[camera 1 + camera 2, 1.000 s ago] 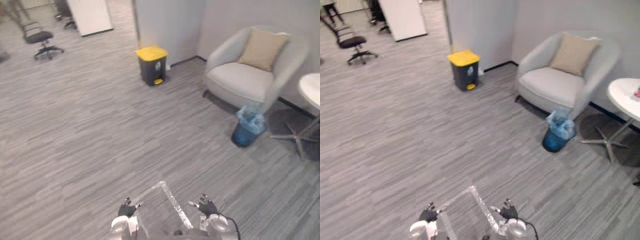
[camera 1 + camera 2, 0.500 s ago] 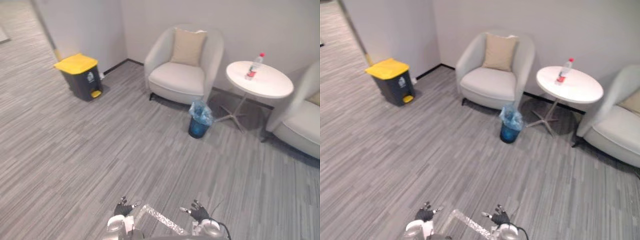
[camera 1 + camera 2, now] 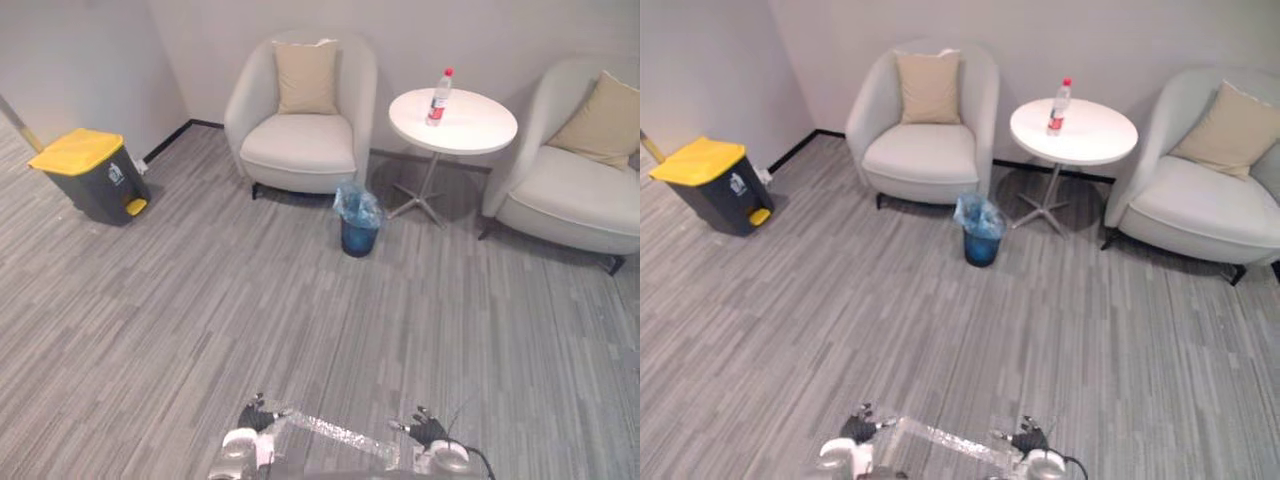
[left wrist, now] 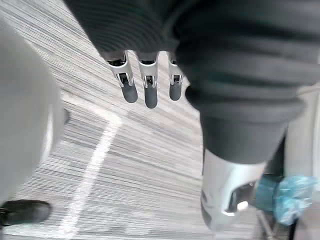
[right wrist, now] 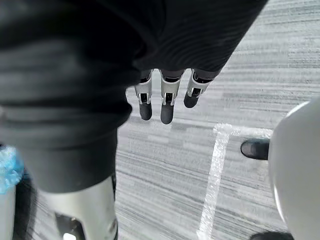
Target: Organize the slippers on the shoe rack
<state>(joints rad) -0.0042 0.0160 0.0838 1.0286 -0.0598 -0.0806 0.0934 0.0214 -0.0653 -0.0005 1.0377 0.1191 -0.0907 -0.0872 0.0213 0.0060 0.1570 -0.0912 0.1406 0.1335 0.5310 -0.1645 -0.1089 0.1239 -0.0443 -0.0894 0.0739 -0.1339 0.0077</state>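
My left hand [image 3: 259,414] and right hand [image 3: 428,429] hang low at the near edge of the eye views, over grey plank-pattern floor. In the left wrist view the left hand's fingers [image 4: 145,86] are straight and hold nothing. The right hand's fingers [image 5: 167,101] are likewise straight and empty in the right wrist view. Both hands are open, with only floor past them.
Ahead stand a light armchair [image 3: 300,150] with a tan cushion, a round white table [image 3: 470,128] carrying a bottle [image 3: 437,97], and a second armchair [image 3: 570,200]. A small blue bin [image 3: 358,234] sits between them. A yellow-lidded bin [image 3: 85,178] is at the left wall. Pale tape [image 3: 340,435] marks the floor.
The camera has swung to the right: the yellow-lidded bin and first armchair slid leftward, and the table and second armchair came into view. Both hands stayed low and open.
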